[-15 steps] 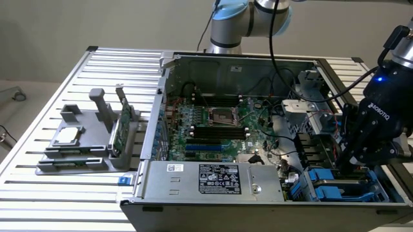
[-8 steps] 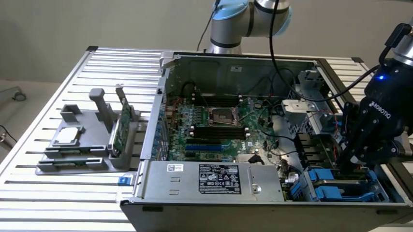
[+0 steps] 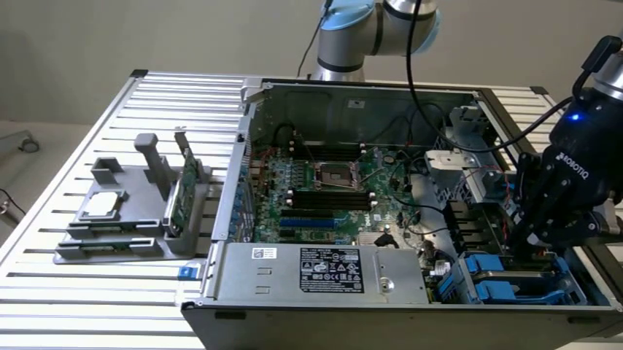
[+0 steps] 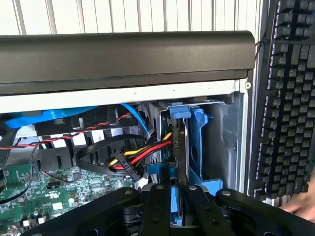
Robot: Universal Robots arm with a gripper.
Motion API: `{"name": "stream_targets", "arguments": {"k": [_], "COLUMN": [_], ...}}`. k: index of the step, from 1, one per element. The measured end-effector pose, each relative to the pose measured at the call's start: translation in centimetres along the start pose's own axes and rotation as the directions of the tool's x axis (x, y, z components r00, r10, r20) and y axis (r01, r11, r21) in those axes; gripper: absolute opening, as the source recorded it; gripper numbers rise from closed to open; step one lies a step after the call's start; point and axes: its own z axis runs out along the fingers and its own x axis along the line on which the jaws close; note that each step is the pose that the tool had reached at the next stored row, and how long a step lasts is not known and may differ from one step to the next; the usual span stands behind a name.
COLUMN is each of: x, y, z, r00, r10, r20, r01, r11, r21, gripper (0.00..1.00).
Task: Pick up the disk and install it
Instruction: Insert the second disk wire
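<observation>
Now, pincer: we see it clamped on the disk's blue carrier edge, inside the computer case drive bay.
Handling: we judge it rigid, heavy, shock-sensitive; hold the carrier.

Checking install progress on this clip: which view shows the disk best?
The wrist view: the disk stands edge-on in its blue carrier, pinched between the gripper fingers inside the drive bay. In the exterior view the gripper hides most of it, leaving blue carrier parts visible.
</observation>
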Motion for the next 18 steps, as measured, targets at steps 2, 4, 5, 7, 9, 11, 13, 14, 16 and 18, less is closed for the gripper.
{"name": "stream_targets", "arguments": {"k": [2, 4, 5, 7, 9, 11, 13, 14, 16, 18], "x": [-0.07, -0.14, -0.19, -0.29, -0.39, -0.43, -0.43, -0.44, -0.45, -0.45], "y": [0.02, 0.04, 0.05, 0.07, 0.07, 0.07, 0.07, 0.07, 0.06, 0.05], "z": [0.01, 0.03, 0.03, 0.06, 0.07, 0.08, 0.09, 0.09, 0.1, 0.09], "r00": [1.0, 1.0, 1.0, 1.0, 1.0, 1.0, 1.0, 1.0, 1.0, 1.0], "r10": [-0.001, -0.001, -0.001, -0.001, -0.001, -0.001, -0.002, -0.003, -0.005, -0.006], "r20": [-0.0021, -0.0025, -0.0027, -0.0028, -0.0034, -0.0044, -0.0047, -0.0048, -0.0046, -0.0044], "r01": [0.001, 0.001, 0.001, 0.001, 0.001, 0.001, 0.002, 0.003, 0.005, 0.006], "r11": [1.0, 1.0, 1.0, 1.0, 1.0, 1.0, 1.0, 1.0, 1.0, 1.0], "r21": [0.0001, 0.0001, 0.0001, 0.0001, 0.0002, 0.0002, 0.0, -0.0002, -0.0005, -0.0008], "gripper": [0.16, 0.16, 0.16, 0.16, 0.16, 0.16, 0.16, 0.16, 0.16, 0.16]}}
